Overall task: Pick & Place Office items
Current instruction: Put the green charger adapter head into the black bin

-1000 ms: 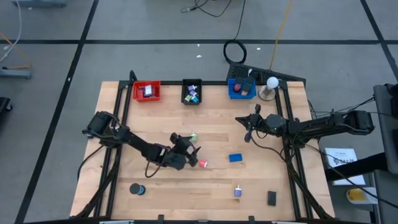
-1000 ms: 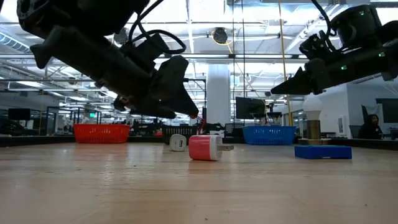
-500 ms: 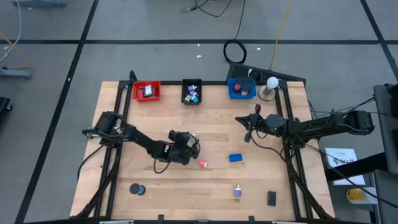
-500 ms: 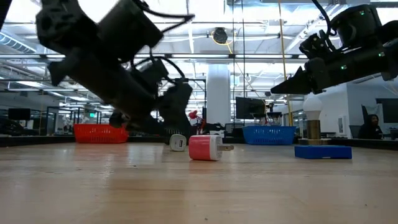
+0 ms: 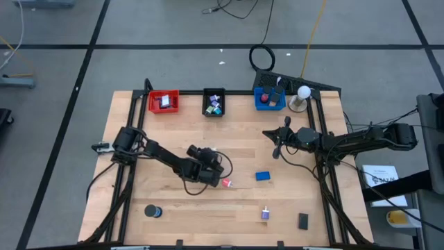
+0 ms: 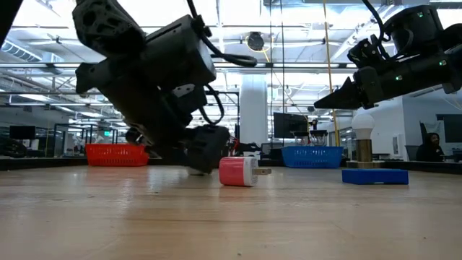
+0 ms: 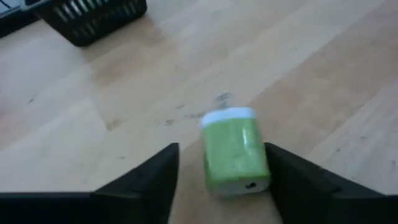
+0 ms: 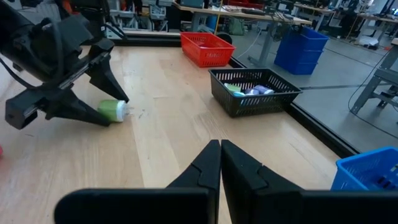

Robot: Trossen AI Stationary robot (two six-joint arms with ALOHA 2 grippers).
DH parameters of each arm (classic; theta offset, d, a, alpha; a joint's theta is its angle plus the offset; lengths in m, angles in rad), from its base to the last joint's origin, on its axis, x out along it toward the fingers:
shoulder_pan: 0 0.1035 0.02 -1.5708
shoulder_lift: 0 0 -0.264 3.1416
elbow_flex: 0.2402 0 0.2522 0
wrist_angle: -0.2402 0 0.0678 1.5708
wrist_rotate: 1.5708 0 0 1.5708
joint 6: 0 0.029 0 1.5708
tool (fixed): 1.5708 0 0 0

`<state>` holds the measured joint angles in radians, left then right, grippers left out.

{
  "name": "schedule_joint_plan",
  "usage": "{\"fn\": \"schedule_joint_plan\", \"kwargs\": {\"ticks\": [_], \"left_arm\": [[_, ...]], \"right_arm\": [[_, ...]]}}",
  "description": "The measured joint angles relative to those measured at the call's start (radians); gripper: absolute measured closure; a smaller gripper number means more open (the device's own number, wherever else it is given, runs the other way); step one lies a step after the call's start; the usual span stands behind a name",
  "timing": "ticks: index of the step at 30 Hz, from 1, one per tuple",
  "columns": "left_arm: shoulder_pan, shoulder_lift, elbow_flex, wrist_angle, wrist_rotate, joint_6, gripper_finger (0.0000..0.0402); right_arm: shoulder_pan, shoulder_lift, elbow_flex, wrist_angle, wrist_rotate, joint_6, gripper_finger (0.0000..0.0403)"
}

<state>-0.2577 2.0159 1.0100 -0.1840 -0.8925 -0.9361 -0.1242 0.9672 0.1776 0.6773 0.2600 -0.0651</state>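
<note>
The left gripper (image 7: 217,180) has swung from the red plug (image 5: 227,182) to the green plug (image 7: 234,151), at table centre; its parted jaws straddle it. Light, rigid, slick: pinch the flat sides. Right gripper (image 8: 220,163) clenched, at three o'clock.

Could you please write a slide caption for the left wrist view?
Left gripper, fingers open, straddles a green item lying on the wooden table, black tray beyond.

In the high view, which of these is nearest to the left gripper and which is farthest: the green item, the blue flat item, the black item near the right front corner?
From the left gripper:
1. Green item, between its fingers, table middle.
2. Blue flat item, on the gripper's right-arm side.
3. Black item, by the right front corner.
</note>
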Motion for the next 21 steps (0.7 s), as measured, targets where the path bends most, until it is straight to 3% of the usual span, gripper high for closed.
{"fn": "schedule_joint_plan", "kwargs": {"ticks": [5,8,13,17,19,21], "left_arm": [[0.001,-0.001,0.001,-0.031,0.030,-0.010,0.0236],[0.000,-0.001,0.001,-0.033,0.031,0.025,0.0258],[0.010,-0.031,0.000,-0.114,0.027,0.051,0.0259],[0.049,-0.146,-0.002,-0.239,-0.018,0.068,0.0252],[0.094,-0.218,-0.001,-0.262,-0.021,0.147,0.0255],[0.170,-0.278,-0.001,-0.247,0.050,0.284,0.0258]], "right_arm": [[0.000,0.000,0.000,0.000,0.000,0.000,0.0397],[0.000,0.000,0.000,0.000,0.000,0.000,0.0395],[0.000,0.000,0.000,0.000,0.000,-0.001,0.0396],[0.000,0.000,0.000,0.000,0.000,0.000,0.0394],[0.000,0.000,0.000,0.000,0.000,0.000,0.0394],[0.000,0.000,0.000,0.001,0.000,0.000,0.0395]]}}
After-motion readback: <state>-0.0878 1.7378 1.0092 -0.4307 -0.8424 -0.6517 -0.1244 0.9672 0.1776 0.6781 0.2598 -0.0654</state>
